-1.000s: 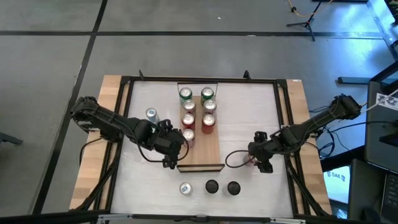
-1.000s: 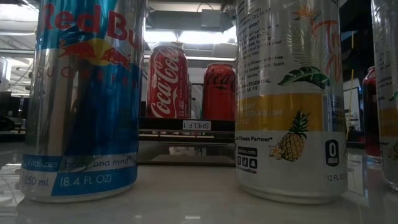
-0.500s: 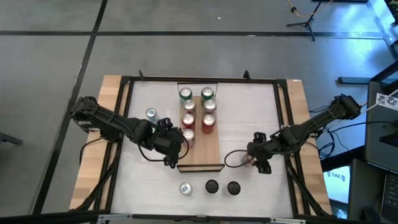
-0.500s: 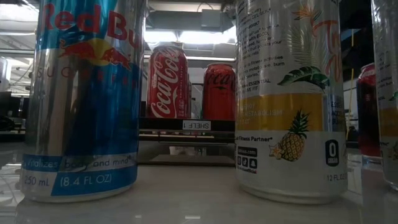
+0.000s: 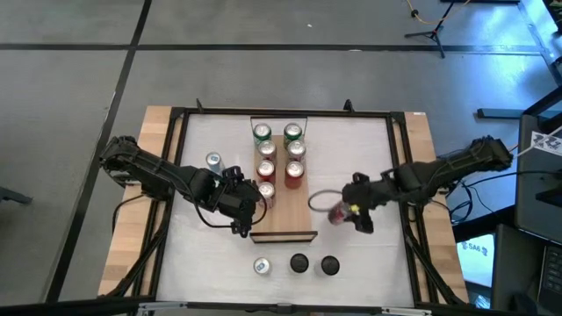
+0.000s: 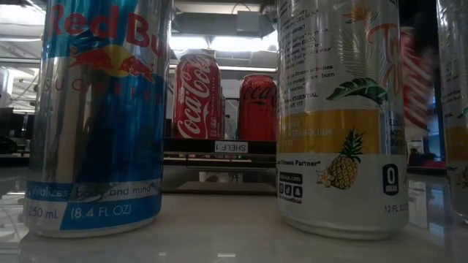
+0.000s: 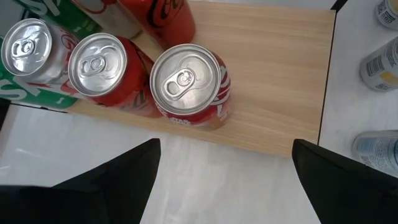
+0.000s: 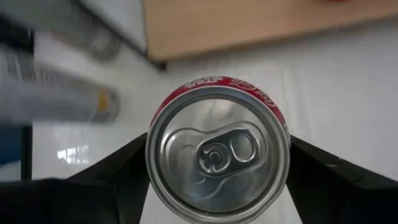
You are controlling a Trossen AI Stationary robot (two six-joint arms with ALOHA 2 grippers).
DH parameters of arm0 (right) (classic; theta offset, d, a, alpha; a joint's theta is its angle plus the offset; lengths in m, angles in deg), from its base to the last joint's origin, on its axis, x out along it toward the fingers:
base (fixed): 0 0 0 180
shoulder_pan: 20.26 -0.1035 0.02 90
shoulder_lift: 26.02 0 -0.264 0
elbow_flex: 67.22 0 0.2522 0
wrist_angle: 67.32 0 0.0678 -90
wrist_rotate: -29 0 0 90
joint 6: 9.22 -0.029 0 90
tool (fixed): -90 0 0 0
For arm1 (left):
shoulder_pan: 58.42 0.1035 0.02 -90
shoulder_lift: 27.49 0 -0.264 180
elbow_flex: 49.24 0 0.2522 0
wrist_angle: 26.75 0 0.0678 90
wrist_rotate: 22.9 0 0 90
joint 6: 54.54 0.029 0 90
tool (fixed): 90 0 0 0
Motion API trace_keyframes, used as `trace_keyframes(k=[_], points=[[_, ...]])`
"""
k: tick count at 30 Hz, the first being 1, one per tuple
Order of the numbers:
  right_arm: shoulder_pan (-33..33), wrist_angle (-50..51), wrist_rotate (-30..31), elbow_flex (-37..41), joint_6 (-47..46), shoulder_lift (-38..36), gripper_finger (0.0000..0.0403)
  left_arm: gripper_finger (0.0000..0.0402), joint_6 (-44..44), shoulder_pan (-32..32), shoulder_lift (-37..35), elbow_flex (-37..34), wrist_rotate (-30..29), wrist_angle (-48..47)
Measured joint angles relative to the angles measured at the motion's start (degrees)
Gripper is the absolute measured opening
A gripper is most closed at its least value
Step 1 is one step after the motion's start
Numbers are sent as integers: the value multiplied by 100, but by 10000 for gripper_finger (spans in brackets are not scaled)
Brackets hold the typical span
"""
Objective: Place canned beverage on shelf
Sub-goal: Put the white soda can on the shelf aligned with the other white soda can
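White tabletop (image 5: 219, 254) in a black frame, light wooden side boards at its left and right edges, grey floor all around, and a tripod base on the floor in the far right corner. Down the middle runs the shelf (image 5: 299, 215), a long light-wood plank.

Count on the shelf: seven cans in two rows, four in the left row, three in the right. Two green ones (image 5: 262, 133) at the far end, and I can read "SP" on a green label in the left wrist view. The rest look red, with Coca-Cola script showing in the low view. A small tag on the shelf front reads "SHELF 1" (image 6: 231, 147).

Off the shelf: one blue-and-silver can (image 5: 214, 162) stands to its left, and three more line the near edge. Up close, one says "Red Bull" (image 6: 99, 117), "8.4 FL OZ"; another carries a pineapple picture (image 6: 340, 117), "12 FL OZ".

The left gripper (image 5: 239, 211) hovers at the shelf's left edge, fingers spread wide with nothing between them, just beside the nearest red can (image 7: 189, 87).

The right gripper (image 5: 344, 213) sits just right of the shelf, its fingers (image 8: 115, 168) clamped on either side of a red Coca-Cola can (image 8: 219, 152), seen over white tabletop beside the plank's corner.
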Motion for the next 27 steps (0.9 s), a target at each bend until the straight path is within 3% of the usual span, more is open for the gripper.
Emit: trace_keyframes(k=[12,27], points=[[1204,-893,-129,-614,619,116,298,352,1,-2,0,0,-13,79],[1416,-1270,-227,-892,919,1369,303,352,0,-2,0,0,-17,81]])
